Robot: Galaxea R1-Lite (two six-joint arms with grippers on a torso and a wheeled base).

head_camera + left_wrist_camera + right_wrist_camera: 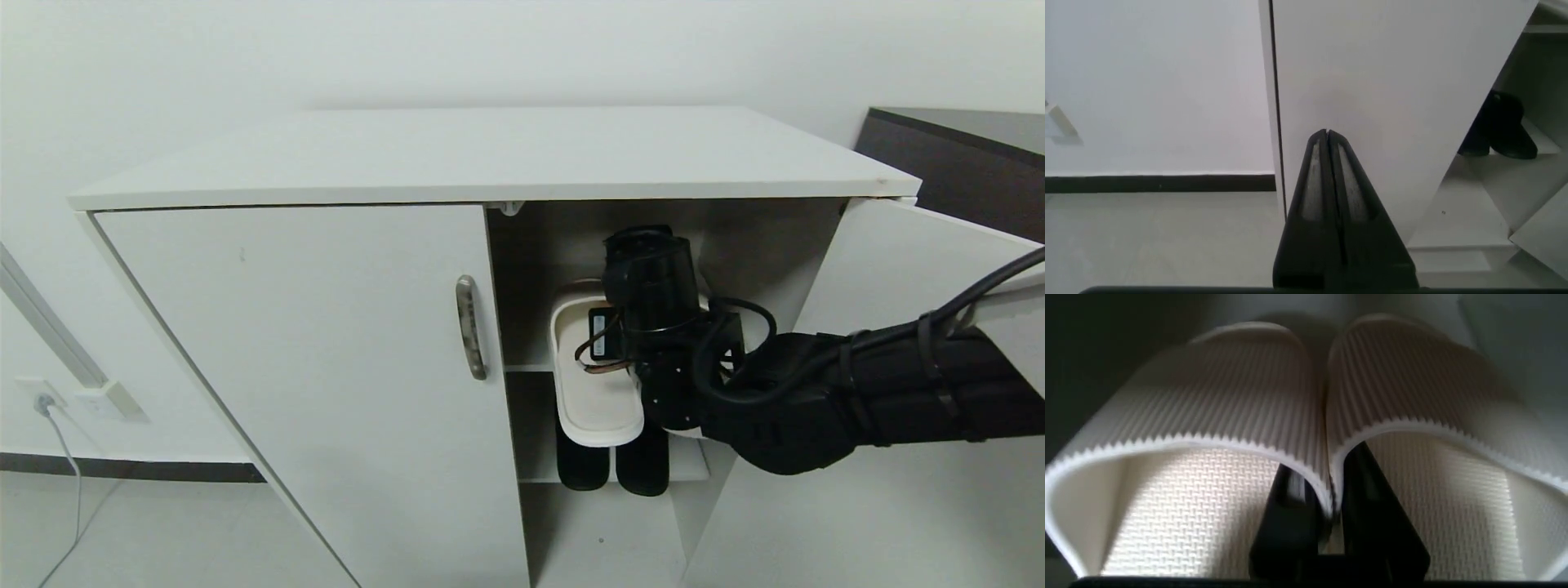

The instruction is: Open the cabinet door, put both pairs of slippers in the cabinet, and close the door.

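Note:
The white cabinet [490,155] has its right door [890,269] swung open and its left door [310,359] closed. My right arm is inside the open half, level with the upper shelf [526,368]. There my right gripper [1327,514] is shut on the two touching inner straps of the white slippers [1208,416], which lie side by side. Their heels [600,408] stick out past the shelf's front edge. A black pair of slippers [612,465] rests on the lower shelf, also seen as black slippers [1503,126] from the left wrist. My left gripper [1328,143] is shut and empty, in front of the closed left door.
The closed door carries a metal handle [469,327] near its inner edge. A wall socket with a cable [45,402] is low on the left wall. Dark furniture [955,155] stands behind the open door on the right. Bare floor lies before the cabinet.

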